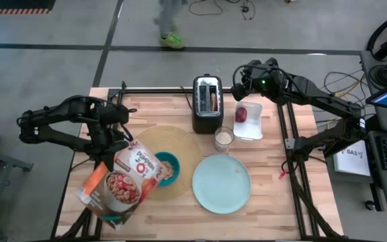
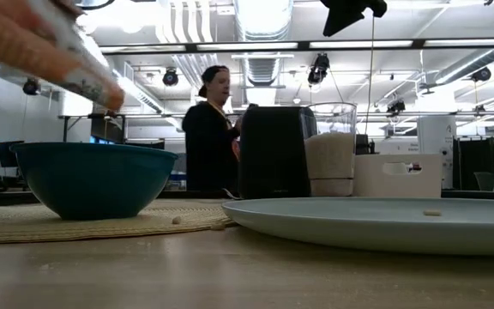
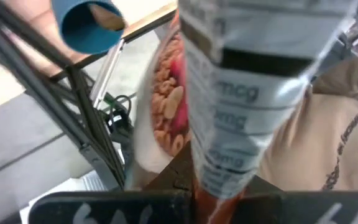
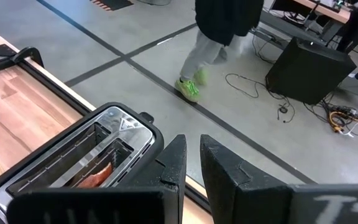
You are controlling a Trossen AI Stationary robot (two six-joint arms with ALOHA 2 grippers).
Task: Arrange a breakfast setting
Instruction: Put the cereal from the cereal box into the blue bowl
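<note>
- While the left gripper (image 1: 106,158) fingers pinch a tilted flexible cereal bag (image 1: 121,183), its mouth overhangs the teal bowl (image 1: 166,168) for pouring.
- Right gripper (image 1: 240,86), fingers slightly spread, waits at two o'clock above the black toaster (image 1: 207,102).

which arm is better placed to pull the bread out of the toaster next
Right. The right gripper hovers empty just beside the toaster, while the left gripper is busy holding the cereal bag over the teal bowl.

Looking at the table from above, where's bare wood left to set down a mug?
Bare wood runs along the near edge below the large pale-blue plate, and at the far-left corner beyond the round tan placemat. It is crowded around the black toaster, glass of milk and white tray.
</note>
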